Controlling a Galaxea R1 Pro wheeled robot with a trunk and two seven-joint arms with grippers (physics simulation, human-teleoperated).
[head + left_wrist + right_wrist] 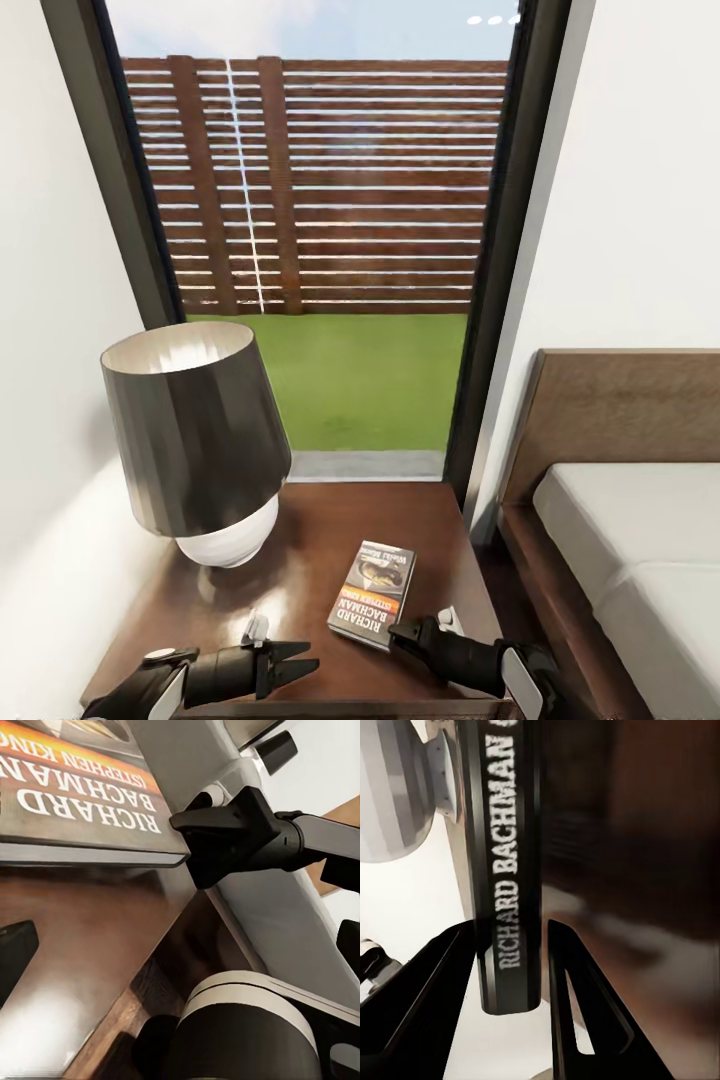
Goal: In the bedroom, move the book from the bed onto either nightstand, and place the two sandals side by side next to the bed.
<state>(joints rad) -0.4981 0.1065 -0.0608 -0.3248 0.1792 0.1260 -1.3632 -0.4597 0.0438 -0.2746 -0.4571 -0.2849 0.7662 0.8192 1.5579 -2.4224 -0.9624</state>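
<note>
Thin glossy book [373, 594] lies flat on dark-wood nightstand [300, 560]; both jaws released.

One book [373, 594], one lamp [195, 440], one nightstand [330, 520].

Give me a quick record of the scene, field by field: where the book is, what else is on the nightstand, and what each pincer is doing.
book: lying flat on the nightstand, cover up
lamp: dark shade, white base, standing on the nightstand's left part
bed: to the right of the nightstand
left pincer: open, holding nothing, low over the nightstand's front
right pincer: open, fingers either side of the book's spine
window: behind the nightstand
</note>
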